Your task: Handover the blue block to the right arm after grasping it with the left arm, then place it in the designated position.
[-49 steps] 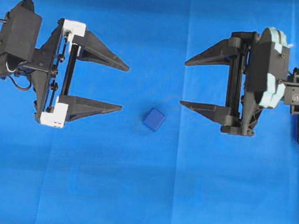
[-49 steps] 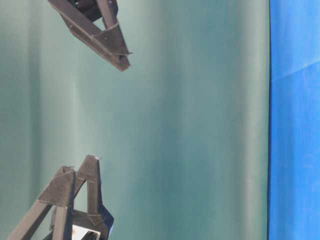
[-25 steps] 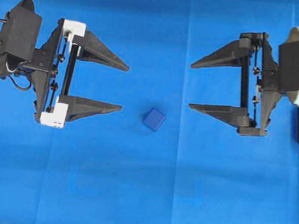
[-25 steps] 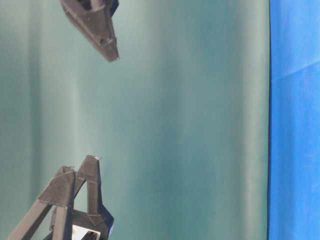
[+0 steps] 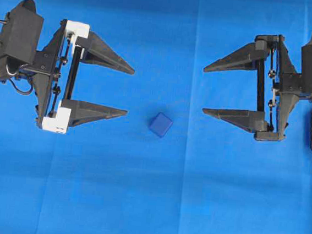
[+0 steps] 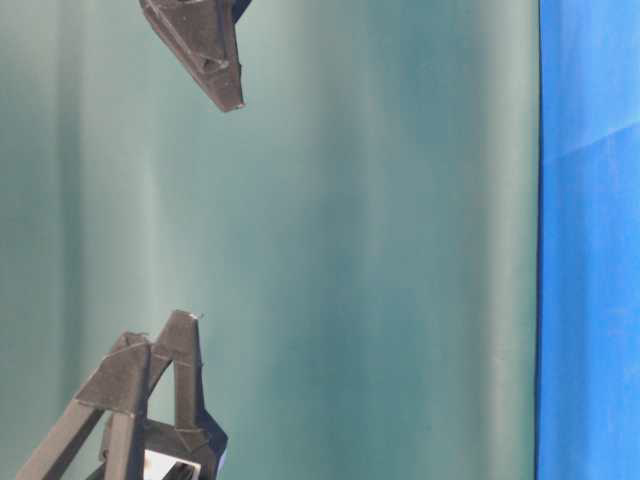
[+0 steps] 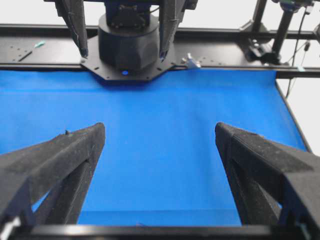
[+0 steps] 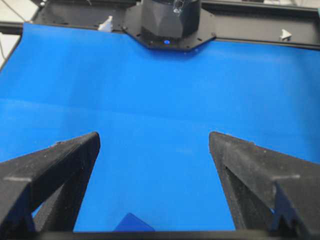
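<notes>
The blue block is sitting between both wide-spread end effectors — left, right — touching neither, bare blue cloth surrounding it.

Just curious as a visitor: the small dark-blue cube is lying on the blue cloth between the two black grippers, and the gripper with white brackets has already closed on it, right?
Not quite. The small dark-blue cube does lie on the blue cloth between them, but the gripper with white brackets is wide open and apart from it, as the overhead view shows.
</notes>
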